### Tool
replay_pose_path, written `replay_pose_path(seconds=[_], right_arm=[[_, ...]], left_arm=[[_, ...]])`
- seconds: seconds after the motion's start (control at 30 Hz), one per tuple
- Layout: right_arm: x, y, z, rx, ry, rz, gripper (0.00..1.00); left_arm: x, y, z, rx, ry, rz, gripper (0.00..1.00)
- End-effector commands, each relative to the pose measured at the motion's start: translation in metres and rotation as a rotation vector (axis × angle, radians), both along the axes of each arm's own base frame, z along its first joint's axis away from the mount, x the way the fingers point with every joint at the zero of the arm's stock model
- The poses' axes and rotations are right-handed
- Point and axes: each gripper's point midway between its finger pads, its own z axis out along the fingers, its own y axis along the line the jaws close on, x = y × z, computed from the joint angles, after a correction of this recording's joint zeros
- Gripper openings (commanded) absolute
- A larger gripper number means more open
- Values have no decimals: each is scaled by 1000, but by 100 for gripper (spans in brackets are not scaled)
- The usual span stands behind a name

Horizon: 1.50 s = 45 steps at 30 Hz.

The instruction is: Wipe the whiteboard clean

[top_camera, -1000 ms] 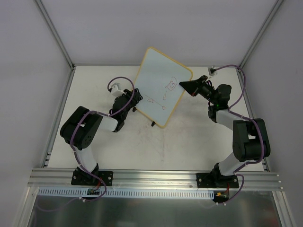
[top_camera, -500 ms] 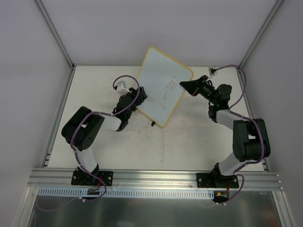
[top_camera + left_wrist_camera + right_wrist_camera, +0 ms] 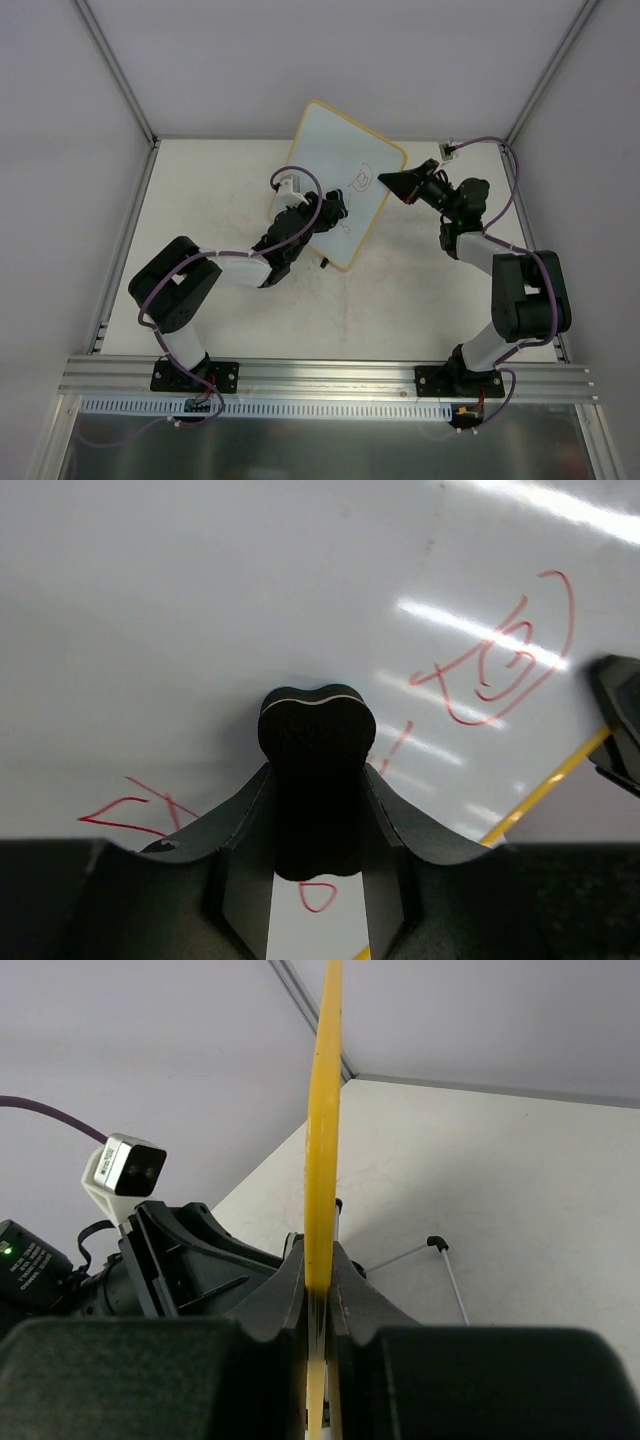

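Off-white table (image 3: 400, 310), grey walls (image 3: 300, 60) — red-doodled whiteboard (image 3: 340, 150)

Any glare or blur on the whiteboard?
Left wrist: glare streaks cross the whiteboard and its red doodles; black eraser in the left gripper reads as a dark blob. Right wrist: yellow frame edge-on; right gripper dark, soft. Top external: even light, doodles tiny.
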Motion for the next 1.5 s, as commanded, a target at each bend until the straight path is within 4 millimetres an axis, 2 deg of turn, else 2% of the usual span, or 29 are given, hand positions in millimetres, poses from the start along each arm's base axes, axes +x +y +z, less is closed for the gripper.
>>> replay_pose_path(seconds=[0.0,0.1,0.23,0.53,0.73,0.93,0.97,1.0,1.1,1.2,1.33,1.47], right_arm=[[-11,10,6,-41,-101,81,0],[-11,10,7,-40,-102,81,0],[-11,10,6,-42,-103,82,0],[-12,10,9,-39,-109,81,0],[-13,10,10,-39,-110,81,0],[-14,10,10,-39,-112,84,0],[-14,10,10,-39,-110,83,0],[-14,10,11,-38,-111,83,0],[-13,10,10,-36,-108,82,0],[-14,10,10,-38,-109,83,0],[-14,10,11,-37,-109,83,0],[-14,10,11,-37,-111,85,0]], left_arm=[[-6,-23,48,-55,-96,-53,0],[-7,-26,44,-40,-87,-54,0],[-2,-18,36,-10,-75,-7,0],[23,28,-29,-1,58,112,0],[20,62,-70,-20,170,203,0],[7,83,-94,53,276,279,0],[6,86,-91,49,276,294,0],[2,95,-98,64,288,327,0],[-2,110,-101,64,289,386,0],[-2,114,-101,66,286,406,0],[2,108,-97,60,270,386,0],[12,98,-80,55,222,357,0]])
